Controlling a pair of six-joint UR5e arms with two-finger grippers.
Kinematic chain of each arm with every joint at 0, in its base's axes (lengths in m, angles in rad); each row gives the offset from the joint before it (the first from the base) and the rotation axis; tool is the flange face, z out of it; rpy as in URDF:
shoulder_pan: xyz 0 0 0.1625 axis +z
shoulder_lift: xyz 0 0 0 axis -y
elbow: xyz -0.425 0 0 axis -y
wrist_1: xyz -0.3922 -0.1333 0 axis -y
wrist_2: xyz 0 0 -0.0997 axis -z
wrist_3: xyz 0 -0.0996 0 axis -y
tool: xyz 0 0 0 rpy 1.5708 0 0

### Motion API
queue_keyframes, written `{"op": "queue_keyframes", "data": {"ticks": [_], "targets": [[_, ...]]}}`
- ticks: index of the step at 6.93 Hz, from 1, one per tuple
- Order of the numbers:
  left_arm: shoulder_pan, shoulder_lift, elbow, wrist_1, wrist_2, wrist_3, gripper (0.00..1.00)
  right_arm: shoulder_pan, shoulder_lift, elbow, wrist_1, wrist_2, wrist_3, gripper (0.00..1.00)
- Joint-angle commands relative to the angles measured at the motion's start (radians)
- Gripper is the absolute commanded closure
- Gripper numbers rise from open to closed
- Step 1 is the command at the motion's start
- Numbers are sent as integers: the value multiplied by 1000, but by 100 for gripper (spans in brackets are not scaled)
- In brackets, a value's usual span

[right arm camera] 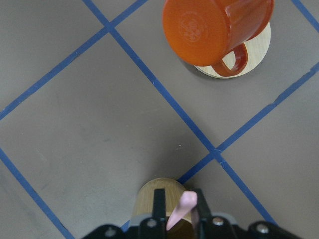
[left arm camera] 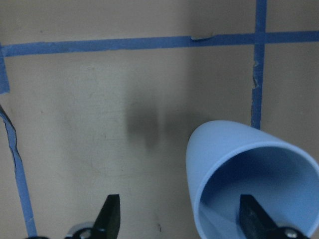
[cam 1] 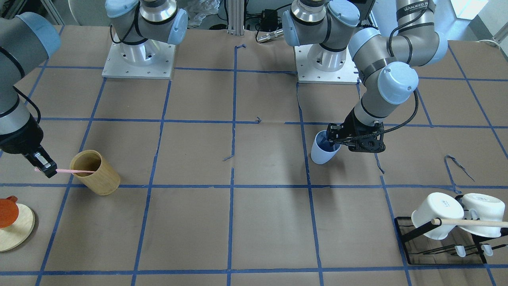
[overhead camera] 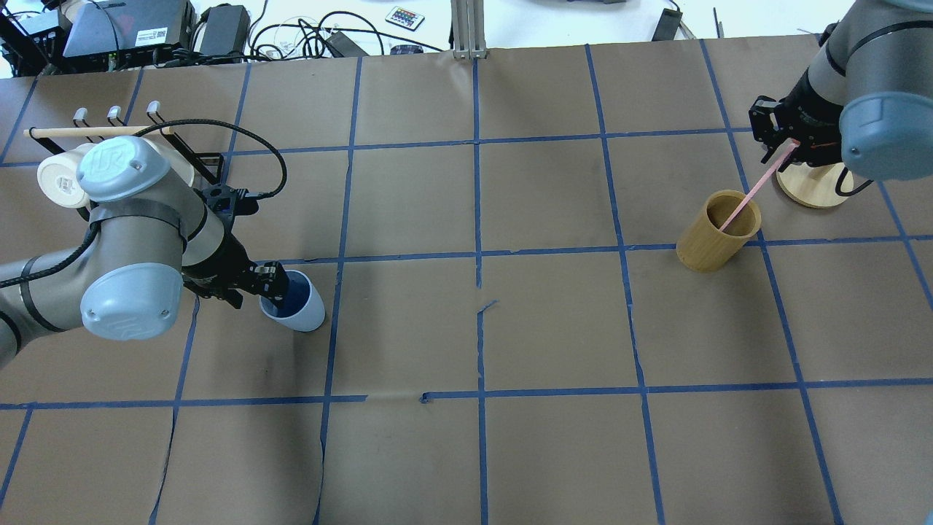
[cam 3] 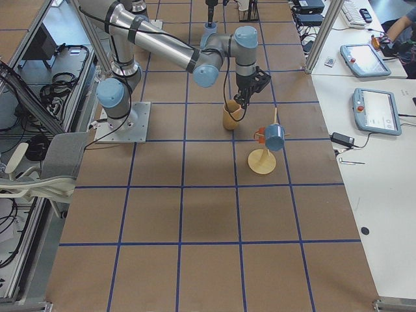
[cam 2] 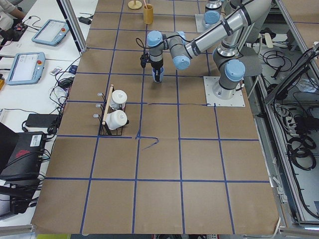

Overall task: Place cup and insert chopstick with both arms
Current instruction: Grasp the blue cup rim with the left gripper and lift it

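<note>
The light blue cup (cam 1: 320,154) stands upright on the brown paper on my left side; it also shows in the overhead view (overhead camera: 305,312) and the left wrist view (left arm camera: 219,154). My left gripper (cam 1: 333,141) is open, with one finger (left arm camera: 253,218) inside the cup's mouth and the other (left arm camera: 109,219) outside, well clear of its wall. My right gripper (cam 1: 43,167) is shut on the pink chopstick (cam 1: 75,171), also seen from the right wrist (right arm camera: 182,209). The stick slants down, its lower end inside the tan wooden holder (cam 1: 97,172).
A black rack (cam 1: 405,234) with two white mugs (cam 1: 436,214) and a wooden rod (cam 1: 472,223) stands beyond the cup. An orange mug (right arm camera: 214,30) hangs on a round wooden stand (cam 1: 16,230) close to my right gripper. Blue tape lines grid the table.
</note>
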Motion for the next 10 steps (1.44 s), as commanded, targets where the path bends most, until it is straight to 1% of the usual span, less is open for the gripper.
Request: {"op": "queue_keyframes", "data": {"ticks": [1, 3, 4, 5, 6, 7, 8, 9, 10], "targets": [[-7, -12, 8, 17, -8, -46, 100, 0, 0, 0, 0, 3, -1, 78], [-23, -9, 11, 37, -7, -46, 100, -1, 0, -6, 0, 4, 0, 85], [-49, -10, 28, 40, -33, -109, 100, -1, -6, -12, 0, 4, 2, 85], [-119, -18, 99, 41, -112, -258, 100, -1, -11, -23, -5, 7, 0, 85], [-206, -48, 183, 23, -111, -366, 100, 0, -12, -50, 8, 4, 0, 84], [-266, -84, 215, 37, -113, -479, 100, -1, -23, -60, 18, 6, 0, 84], [-333, -119, 239, 41, -116, -552, 100, 2, -35, -67, 18, 22, 0, 84], [-393, -172, 282, 84, -108, -627, 100, 2, -47, -83, 31, 29, 0, 83], [-409, -226, 339, 122, -108, -647, 100, 2, -61, -104, 58, 24, 0, 83]]}}
